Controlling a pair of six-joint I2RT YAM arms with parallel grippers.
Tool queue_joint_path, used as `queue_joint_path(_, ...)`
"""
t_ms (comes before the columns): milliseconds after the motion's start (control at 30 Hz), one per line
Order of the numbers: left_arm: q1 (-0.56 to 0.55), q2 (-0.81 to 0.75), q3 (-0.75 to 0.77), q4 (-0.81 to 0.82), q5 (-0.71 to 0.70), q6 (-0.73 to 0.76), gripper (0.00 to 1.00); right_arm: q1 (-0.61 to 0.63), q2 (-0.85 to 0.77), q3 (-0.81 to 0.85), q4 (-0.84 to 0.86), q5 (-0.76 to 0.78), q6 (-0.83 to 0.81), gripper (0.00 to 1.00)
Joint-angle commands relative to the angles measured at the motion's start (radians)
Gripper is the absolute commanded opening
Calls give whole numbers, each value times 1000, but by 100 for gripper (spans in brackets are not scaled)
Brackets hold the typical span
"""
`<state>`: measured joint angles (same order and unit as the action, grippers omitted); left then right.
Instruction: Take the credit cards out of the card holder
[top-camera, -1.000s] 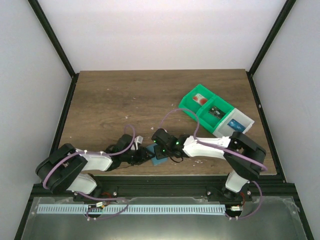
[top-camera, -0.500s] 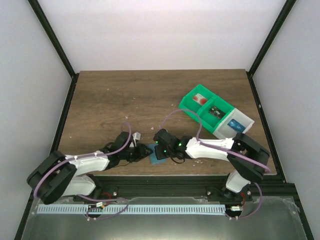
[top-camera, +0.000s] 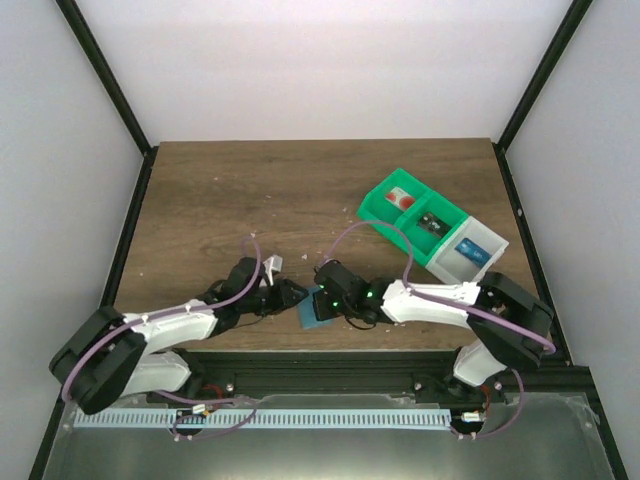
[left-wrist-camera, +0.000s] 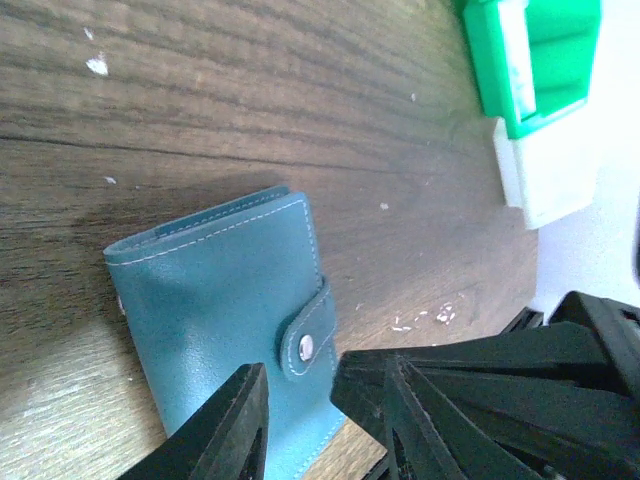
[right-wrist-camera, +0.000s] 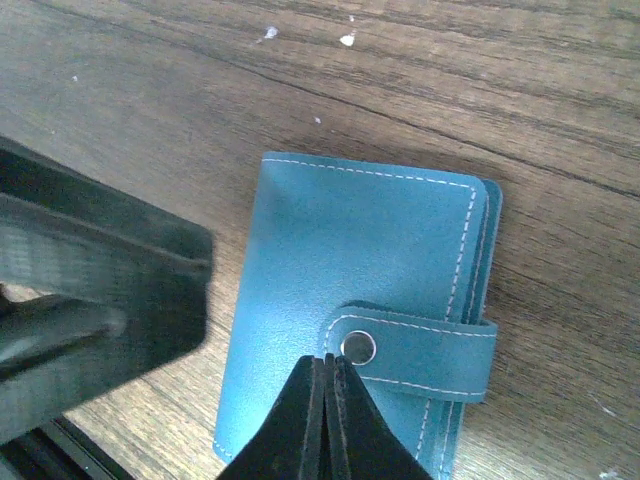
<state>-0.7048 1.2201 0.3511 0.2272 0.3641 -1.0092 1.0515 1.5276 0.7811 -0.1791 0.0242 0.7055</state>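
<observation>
The card holder (right-wrist-camera: 370, 300), a teal-blue wallet, lies flat and folded shut on the wood near the table's front edge (top-camera: 316, 310). Its strap is snapped down on a silver button (right-wrist-camera: 358, 347). My right gripper (right-wrist-camera: 327, 362) is shut, its tips pressed on the cover just left of the button. My left gripper (left-wrist-camera: 320, 405) comes in from the left with its jaws apart. They hover by the left edge of the card holder (left-wrist-camera: 215, 300) and grip nothing. The credit cards are hidden.
A row of bins, green ones and a white one (top-camera: 432, 232), stands at the right rear with small items inside; its corner shows in the left wrist view (left-wrist-camera: 540, 70). White crumbs dot the wood. The black frame rail runs just in front of the holder's near side.
The left arm has lifted its gripper. The right gripper shifted slightly right. The holder sits a little farther from the front edge.
</observation>
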Motion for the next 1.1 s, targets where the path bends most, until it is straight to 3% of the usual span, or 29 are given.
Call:
queue_joint_path(0, 4, 90, 7, 101, 75, 53, 35, 10, -42, -39, 73, -5, 11, 0)
queue_joint_path(367, 3, 315, -7, 171, 72, 66, 34, 10, -75, -90, 128, -25, 35, 0)
queue_joint_path(867, 3, 370, -48, 196, 27, 83, 32, 10, -246, -183, 195, 42, 59, 1)
queue_joint_path(1067, 2, 388, -40, 198, 51, 74, 32, 10, -244, -164, 124, 39, 26, 1)
